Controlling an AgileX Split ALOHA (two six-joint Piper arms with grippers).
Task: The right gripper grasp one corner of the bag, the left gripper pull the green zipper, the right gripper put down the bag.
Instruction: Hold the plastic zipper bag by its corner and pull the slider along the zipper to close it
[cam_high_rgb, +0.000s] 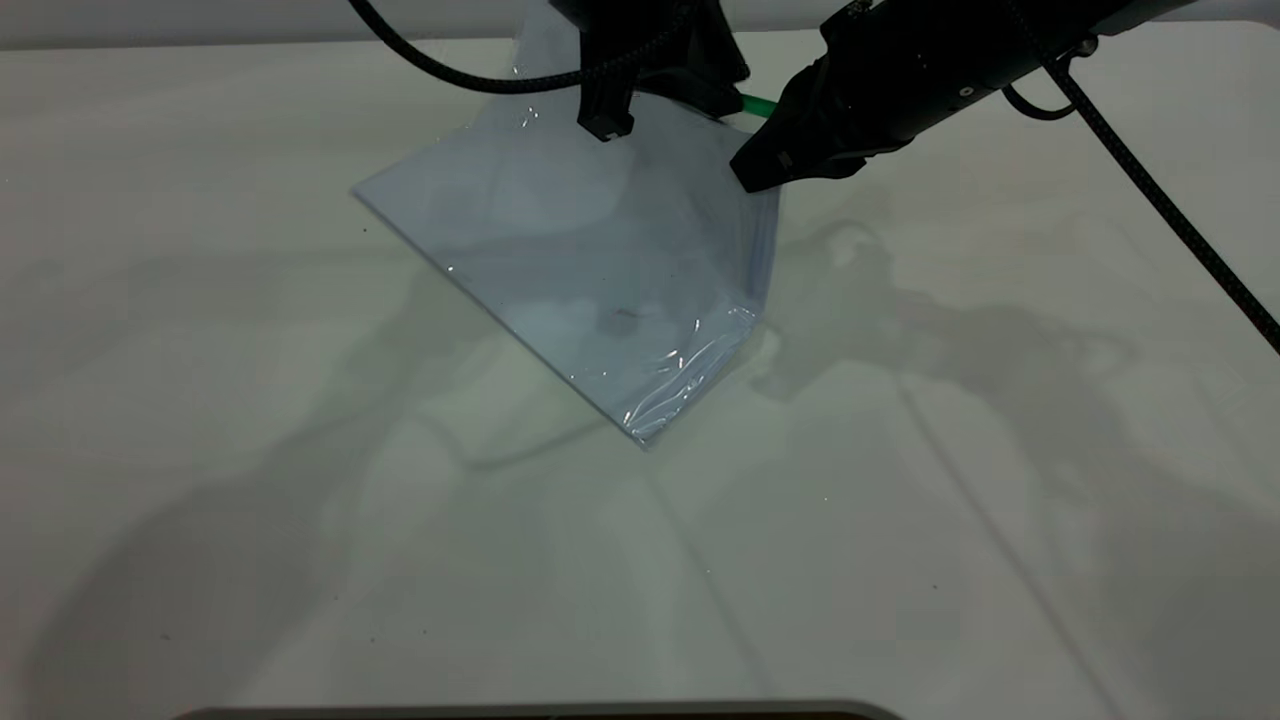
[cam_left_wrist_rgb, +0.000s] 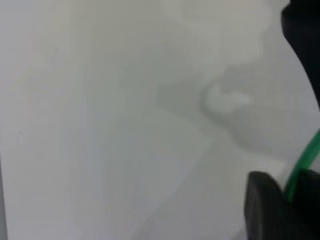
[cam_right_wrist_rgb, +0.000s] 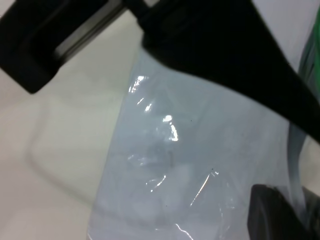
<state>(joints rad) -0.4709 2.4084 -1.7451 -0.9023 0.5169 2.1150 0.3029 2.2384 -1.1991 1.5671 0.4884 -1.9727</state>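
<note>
Hanging tilted at upper centre of the exterior frame, the bag (cam_high_rgb: 600, 270) has its lower corner on the table (cam_high_rgb: 300, 560), its green zipper (cam_high_rgb: 757, 104) running along the top edge between the left gripper (cam_high_rgb: 640, 60) and the right gripper (cam_high_rgb: 770, 165); both grippers' fingers clamp it. Clear plastic, pale sheets inside.

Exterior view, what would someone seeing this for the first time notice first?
The clear bag stands out most: it hangs tilted at the far middle of the white table, its top edge lifted and its lower corner touching the surface. Two black grippers meet at that raised edge, the left gripper above the middle and the right gripper at the corner. A short piece of the green zipper shows between them.
</note>
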